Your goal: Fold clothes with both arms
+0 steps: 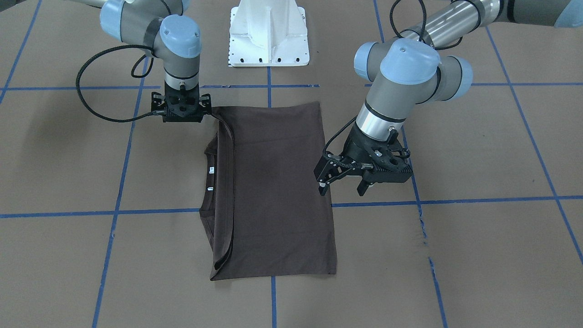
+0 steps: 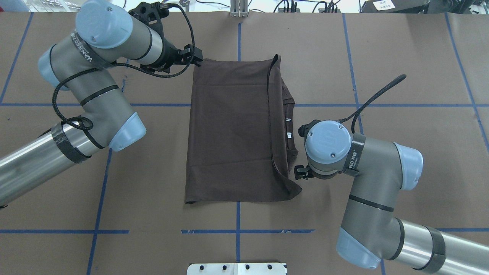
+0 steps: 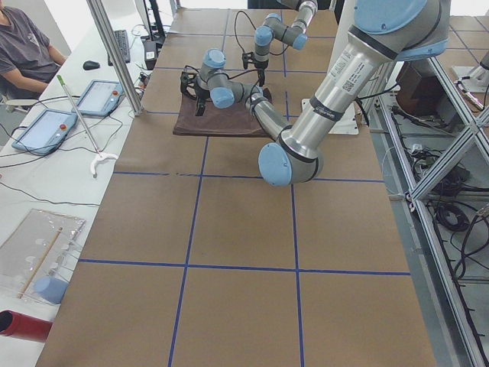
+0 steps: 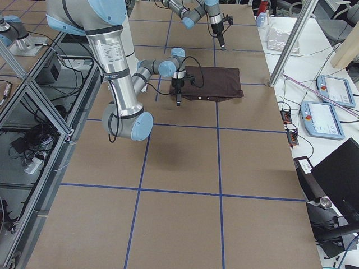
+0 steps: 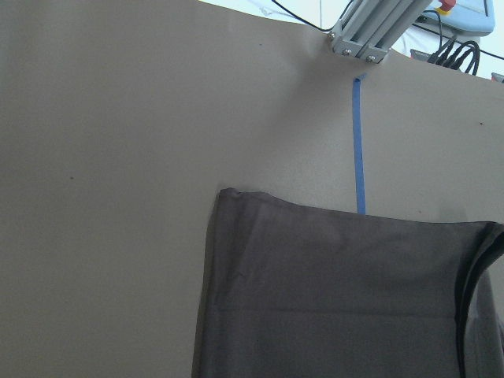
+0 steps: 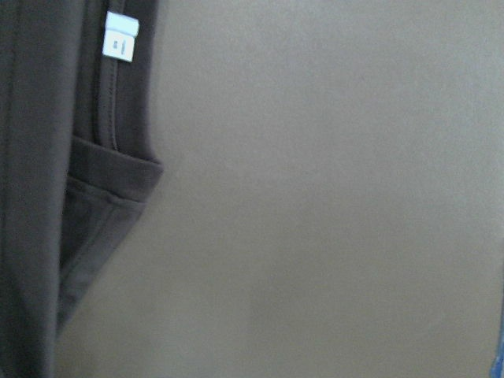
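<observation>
- The dark brown T-shirt (image 1: 278, 191) is lying flat on the brown counter (image 1: 478, 150). It is folded into a tall rectangle at the centre of the front-facing view and is crossing a blue tape line (image 1: 483, 199).
- Its ribbed collar (image 1: 210, 182) is sticking out past the rectangle's left edge in that view. Two small white labels are showing there, and a folded layer is lying over that side.
- The left gripper (image 1: 342, 188) is hanging tilted at the right of centre in the front-facing view, beside the shirt's right edge. Its fingers (image 1: 322, 187) are standing apart and are holding nothing. In the right side view it is sitting clear above the counter.
- The right gripper (image 1: 182, 111) is pointing straight down at the shirt's upper-left corner in the front-facing view. Its fingers are apart, but its body is hiding them, so I cannot tell whether they are touching the cloth.
- The right wrist view is showing the collar and one white label (image 6: 120, 36) at the left of the frame, with bare counter filling the rest.
- The left wrist view is looking down on one shirt corner in the lower half of the frame.
- A white pedestal (image 1: 268, 34) is standing at the top centre of the front-facing view.
</observation>
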You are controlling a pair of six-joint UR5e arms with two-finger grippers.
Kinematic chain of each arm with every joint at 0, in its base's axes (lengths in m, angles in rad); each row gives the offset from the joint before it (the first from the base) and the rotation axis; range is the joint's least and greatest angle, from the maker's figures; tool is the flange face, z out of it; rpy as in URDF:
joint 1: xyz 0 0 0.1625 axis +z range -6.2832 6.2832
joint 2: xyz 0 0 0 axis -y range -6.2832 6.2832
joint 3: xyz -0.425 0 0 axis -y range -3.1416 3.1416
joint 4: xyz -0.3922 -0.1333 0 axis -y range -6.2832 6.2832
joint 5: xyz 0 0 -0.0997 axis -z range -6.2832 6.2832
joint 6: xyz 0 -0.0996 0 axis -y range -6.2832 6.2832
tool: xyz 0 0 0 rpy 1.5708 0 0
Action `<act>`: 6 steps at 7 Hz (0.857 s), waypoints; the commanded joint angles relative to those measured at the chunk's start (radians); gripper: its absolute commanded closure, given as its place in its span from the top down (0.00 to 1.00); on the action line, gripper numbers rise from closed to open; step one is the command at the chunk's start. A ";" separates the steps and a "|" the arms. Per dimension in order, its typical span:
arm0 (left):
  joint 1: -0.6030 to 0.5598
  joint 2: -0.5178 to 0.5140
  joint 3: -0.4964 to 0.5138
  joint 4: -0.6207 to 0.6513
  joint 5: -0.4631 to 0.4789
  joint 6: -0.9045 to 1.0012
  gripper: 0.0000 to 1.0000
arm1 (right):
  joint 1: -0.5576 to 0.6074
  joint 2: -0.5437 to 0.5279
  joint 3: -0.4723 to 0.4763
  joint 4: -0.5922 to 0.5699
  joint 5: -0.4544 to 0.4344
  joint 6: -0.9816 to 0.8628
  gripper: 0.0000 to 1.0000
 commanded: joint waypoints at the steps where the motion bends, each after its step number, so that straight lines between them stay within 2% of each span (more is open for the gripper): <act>1: -0.001 0.001 0.001 -0.002 0.000 0.002 1.00 | 0.027 0.102 -0.057 0.047 0.009 -0.004 1.00; 3: -0.001 0.001 -0.001 0.002 0.002 0.003 1.00 | 0.025 0.166 -0.221 0.239 0.009 -0.004 1.00; 6: -0.001 0.003 -0.001 0.002 0.002 0.003 1.00 | 0.022 0.172 -0.245 0.232 0.053 -0.002 0.99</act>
